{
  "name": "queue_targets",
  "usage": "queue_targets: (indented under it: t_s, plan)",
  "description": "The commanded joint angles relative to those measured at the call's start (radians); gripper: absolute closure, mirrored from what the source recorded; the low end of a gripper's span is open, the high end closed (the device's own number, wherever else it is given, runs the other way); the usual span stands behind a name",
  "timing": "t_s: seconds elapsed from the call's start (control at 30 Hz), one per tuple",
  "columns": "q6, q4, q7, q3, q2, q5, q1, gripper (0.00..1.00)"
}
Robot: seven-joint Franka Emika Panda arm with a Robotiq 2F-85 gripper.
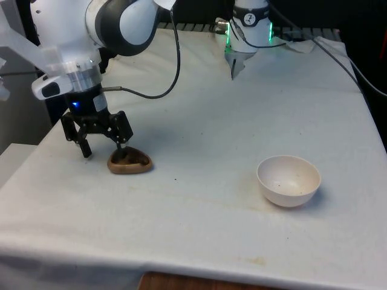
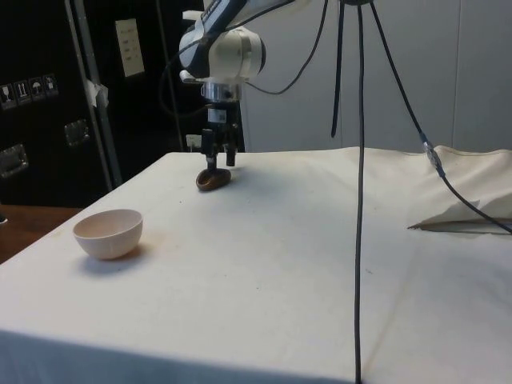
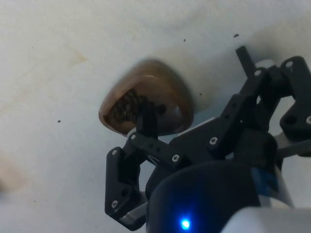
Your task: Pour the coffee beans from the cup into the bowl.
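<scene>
A low brown wooden cup (image 1: 130, 163) with dark coffee beans (image 3: 127, 106) inside stands on the white cloth at the front view's left. My gripper (image 1: 104, 150) is down at the cup and open. One finger (image 3: 147, 116) dips inside the cup, while the other (image 3: 245, 56) stands outside it, so the cup's wall lies between them without being squeezed. The cream bowl (image 1: 289, 180) sits upright at the front view's right, well apart from the cup. From the side, the gripper (image 2: 218, 162) hangs just over the cup (image 2: 213, 179), and the bowl (image 2: 108, 233) is nearer the camera.
The gripper's black cable (image 1: 172, 72) loops above the table behind the cup. A long black cable (image 2: 359, 200) hangs down across the side view. A few dark specks (image 3: 235, 35) lie on the cloth, and the table edge (image 1: 24, 163) runs well away from the cup.
</scene>
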Motion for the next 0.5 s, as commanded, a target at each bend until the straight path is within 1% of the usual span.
queue_targets:
  t_s: [0.0,0.23,0.27,0.33,0.37,0.43,0.47]
  plan:
    - [-0.001,-0.001,0.004,-0.001,0.001,-0.001,0.0,0.0]
    - [-0.001,0.0,0.006,-0.001,0.001,-0.001,0.0,0.0]
    - [-0.001,0.0,0.006,-0.001,0.001,-0.001,0.0,0.01]
    - [-0.001,0.0,0.006,-0.001,0.001,-0.001,0.0,0.11]
    - [-0.001,0.0,0.006,-0.001,0.001,-0.001,0.0,0.23]
    - [-0.001,0.0,0.007,-0.001,0.001,-0.001,0.0,0.34]
    - [-0.001,0.0,0.007,-0.001,0.001,-0.001,0.0,0.42]
